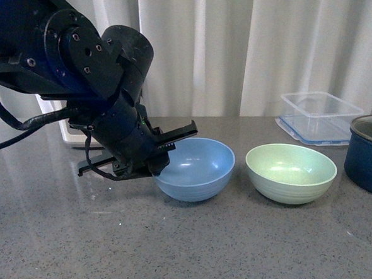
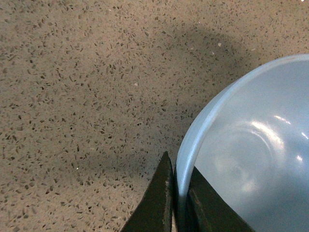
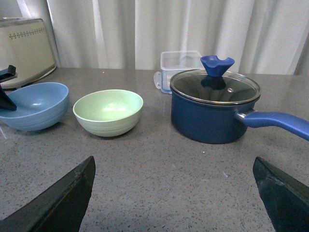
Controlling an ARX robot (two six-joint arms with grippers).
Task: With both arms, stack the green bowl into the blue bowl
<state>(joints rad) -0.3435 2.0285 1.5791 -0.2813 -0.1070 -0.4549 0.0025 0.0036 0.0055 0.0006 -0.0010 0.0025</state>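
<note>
Beside the green bowl (image 1: 291, 172), left jaws clamp the blue bowl (image 1: 200, 170) rim; right jaws gape.

We see a grey, speckled stone worktop (image 1: 180, 253) spreading from near to far, its polished surface catching pale reflections at the left. Along its far edge a pleated white curtain (image 1: 230, 42) hangs, softly and evenly lit.
</note>
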